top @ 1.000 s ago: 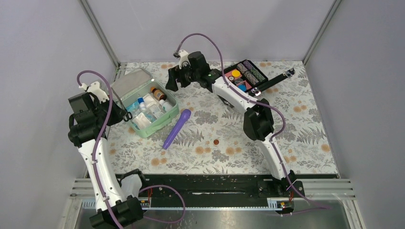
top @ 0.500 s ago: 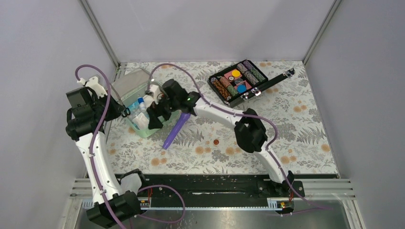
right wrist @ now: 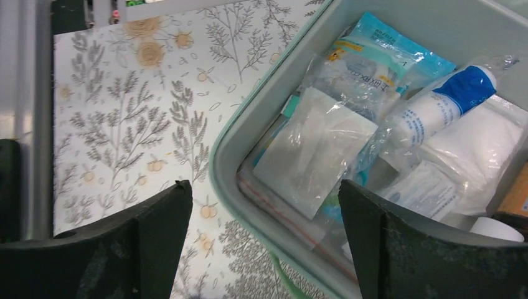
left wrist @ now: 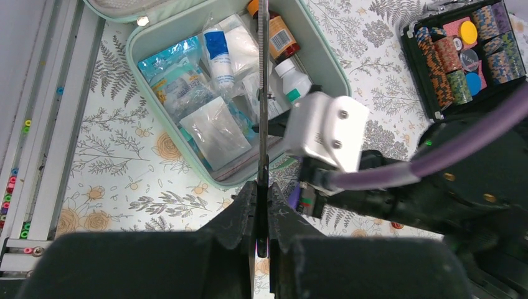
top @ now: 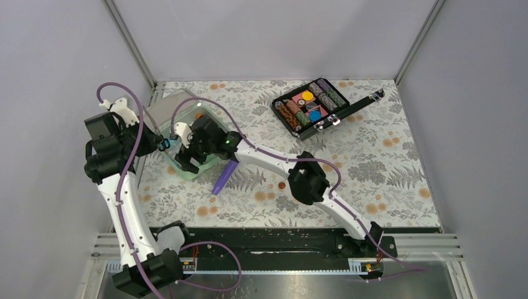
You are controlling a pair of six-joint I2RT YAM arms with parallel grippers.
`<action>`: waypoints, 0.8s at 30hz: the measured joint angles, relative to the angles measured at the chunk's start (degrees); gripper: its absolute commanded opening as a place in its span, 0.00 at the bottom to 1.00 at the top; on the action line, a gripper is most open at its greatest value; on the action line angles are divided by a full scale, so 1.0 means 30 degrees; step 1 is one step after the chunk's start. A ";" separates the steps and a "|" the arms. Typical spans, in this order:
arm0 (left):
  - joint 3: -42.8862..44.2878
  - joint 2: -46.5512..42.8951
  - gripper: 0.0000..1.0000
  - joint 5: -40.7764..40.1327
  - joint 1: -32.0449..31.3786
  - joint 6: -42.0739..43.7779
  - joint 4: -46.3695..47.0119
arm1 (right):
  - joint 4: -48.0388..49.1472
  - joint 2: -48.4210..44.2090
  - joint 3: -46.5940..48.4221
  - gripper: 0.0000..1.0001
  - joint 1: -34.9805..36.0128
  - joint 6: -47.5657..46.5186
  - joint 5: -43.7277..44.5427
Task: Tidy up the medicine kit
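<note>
From above, the medicine kit (top: 200,171) sits open at the far left of the floral table (top: 386,168), its lid (top: 163,107) tipped back behind it. A purple stick (top: 223,177) lies just beside its near right edge, and a black case (top: 311,106) stands well apart at the far right. The left gripper (top: 159,144) hangs at the kit's left side, and the right gripper (top: 187,161) reaches across over the box. In the left wrist view, the left gripper's 2 fingers (left wrist: 246,205) are pressed together on a thin strip (left wrist: 262,93) seen edge-on, too thin to tell what it is. It stretches over the kit's packets and bottles. In the right wrist view, the right gripper's 2 fingers (right wrist: 165,230) are spread wide and hold nothing, straddling the kit's near corner above clear sachets (right wrist: 317,149).
</note>
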 measured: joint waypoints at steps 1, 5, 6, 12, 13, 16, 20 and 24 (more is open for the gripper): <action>-0.0036 -0.0073 0.00 0.0029 0.0000 0.0000 -0.0007 | -0.0022 0.0379 0.0401 0.96 0.0015 -0.0066 0.0342; -0.0058 -0.0379 0.00 0.0080 0.0000 0.0007 -0.0058 | -0.0058 0.1552 0.1523 0.97 0.0248 -0.0197 0.0801; -0.0058 -0.0459 0.00 0.0080 0.0000 0.0015 -0.0058 | -0.0058 0.1749 0.1698 0.96 0.0372 -0.0189 0.0882; -0.0058 -0.0554 0.00 -0.0393 0.0168 0.0291 -0.0350 | 0.0226 0.2251 0.2186 0.81 0.1100 0.0882 0.2929; -0.0058 -0.0546 0.00 -0.0452 0.0168 0.0306 -0.0291 | 0.0277 0.2251 0.2186 0.81 0.1166 0.0969 0.3534; -0.0058 -0.0546 0.00 -0.0510 0.0168 0.0350 -0.0058 | 0.0605 0.2244 0.2186 0.79 0.1384 0.1275 0.6011; -0.0087 -0.0546 0.00 -0.0525 0.0168 0.0321 0.0015 | 0.0750 0.1836 0.1523 0.80 0.1610 0.1938 0.7949; -0.0408 -0.0685 0.00 -0.0153 0.0146 0.0095 0.0058 | 0.0204 0.0408 -0.0379 0.81 0.1333 0.2237 0.8998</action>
